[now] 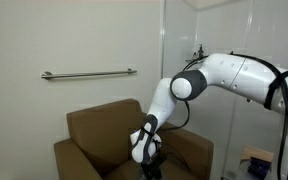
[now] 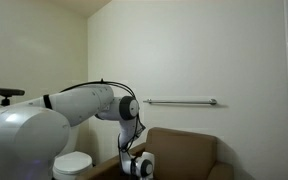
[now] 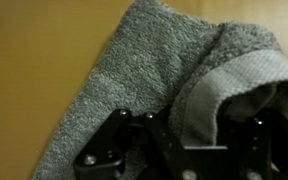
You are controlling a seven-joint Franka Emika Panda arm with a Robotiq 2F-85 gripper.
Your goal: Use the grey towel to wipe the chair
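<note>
In the wrist view the grey towel fills the middle and right of the frame. It lies on the tan seat fabric of the chair, which shows along the left side and across the top. The cloth is rumpled. One flap is folded over at the upper right, and its paler hemmed edge curves down towards the gripper.

The gripper comes in from the bottom edge. Its black fingers are clenched on the towel, with a bunch of cloth pinched between them. The rest of the towel spreads away from the grip, up and to the left, flat against the upholstery.

In an exterior view the white arm reaches in from the right edge, bends at a round joint near the centre and drops steeply to the chair at lower centre. The gripper is low over the seat, close to the bottom edge. The towel is too small and dark to make out there. A metal rail runs level on the pale wall in the upper left.

In an exterior view from a different side the arm sweeps from the lower left towards the centre and turns down. The gripper sits at the bottom edge beside the left end of the chair. The rail is on the wall above the chair back, right of centre.
</note>
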